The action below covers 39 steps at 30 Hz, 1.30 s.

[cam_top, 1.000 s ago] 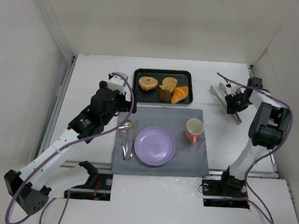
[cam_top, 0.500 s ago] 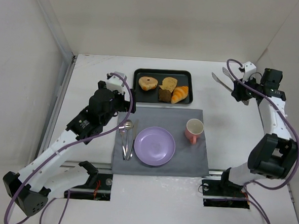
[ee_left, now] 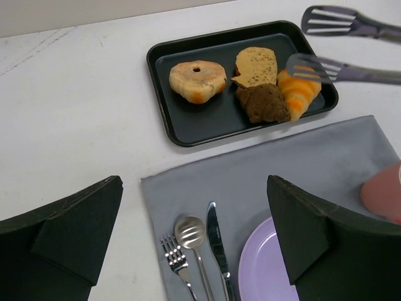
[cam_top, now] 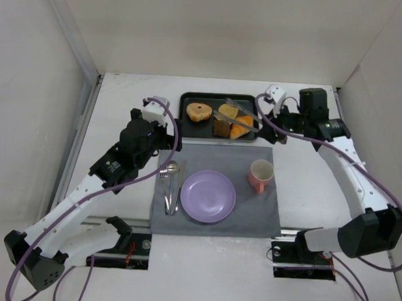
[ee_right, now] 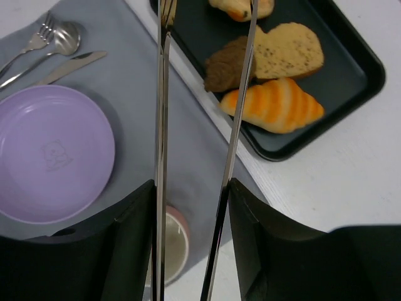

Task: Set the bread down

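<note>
Right pincer [cam_top: 271,121], seen from above, is clamped on the handle end of a pair of tongs [cam_top: 243,114], which reach out over the right half of the black tray [cam_top: 201,128]. The bread [cam_top: 198,111] lies at the tray's left end, apart from the tong tips. To its right sit a tan slice [cam_top: 227,111], a brown cake chunk [cam_top: 221,127] and a croissant [cam_top: 238,131]. Left pincer [cam_top: 163,126] hangs beside the grey mat [cam_top: 262,209], near the cutlery [cam_top: 170,183].

From the left wrist, that pincer's fingers stand wide apart with nothing between them. The tong blades are spread, one above the croissant, the other higher, past the tray's far corner.

From the right wrist, the blades run forward with a gap between them, past the croissant and cake. Only the bread's edge shows at the top.

The step in hand looks like reaching for the bread. The tongs should travel left, straddle the bun squarely and come down level. They should then squeeze gently without nudging the slice and lift, probably toward the purple plate [cam_top: 208,196].
</note>
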Tool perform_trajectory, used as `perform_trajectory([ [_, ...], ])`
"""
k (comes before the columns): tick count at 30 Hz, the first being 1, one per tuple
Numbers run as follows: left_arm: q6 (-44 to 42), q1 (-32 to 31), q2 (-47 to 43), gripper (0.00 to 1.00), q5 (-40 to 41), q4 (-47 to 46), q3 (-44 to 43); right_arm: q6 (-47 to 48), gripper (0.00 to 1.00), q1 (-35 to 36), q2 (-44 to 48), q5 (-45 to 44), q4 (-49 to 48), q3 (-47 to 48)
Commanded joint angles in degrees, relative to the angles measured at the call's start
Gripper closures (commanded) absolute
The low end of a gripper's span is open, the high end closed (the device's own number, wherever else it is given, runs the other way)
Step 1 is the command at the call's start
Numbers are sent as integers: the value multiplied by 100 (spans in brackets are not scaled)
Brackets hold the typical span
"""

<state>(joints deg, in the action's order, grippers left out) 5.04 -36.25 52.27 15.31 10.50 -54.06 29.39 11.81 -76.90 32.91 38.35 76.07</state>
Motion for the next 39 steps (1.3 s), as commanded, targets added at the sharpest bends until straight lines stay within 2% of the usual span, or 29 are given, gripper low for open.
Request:
perform_trajectory([
  [1, 59, 21, -33, 0, 139, -233, -96, -398, 47, 294, -192, -153, -284, 312],
  [10, 59, 21, -85, 0, 314, -286, -43, -12, 47, 1437, -1379, -1795, -917, 671],
  [15, 59, 21, -85, 0, 367, -286, -43, 41, 47, 1517, -1854, -1849, -1048, 961],
  [21, 59, 21, -85, 0, 367, -286, -43, 93, 46, 1622, -1960, -1990, -1285, 962],
  [39, 59, 21, -85, 0, 367, -286, -43, 199, 45, 1842, -2610, -1990, -1101, 1585],
])
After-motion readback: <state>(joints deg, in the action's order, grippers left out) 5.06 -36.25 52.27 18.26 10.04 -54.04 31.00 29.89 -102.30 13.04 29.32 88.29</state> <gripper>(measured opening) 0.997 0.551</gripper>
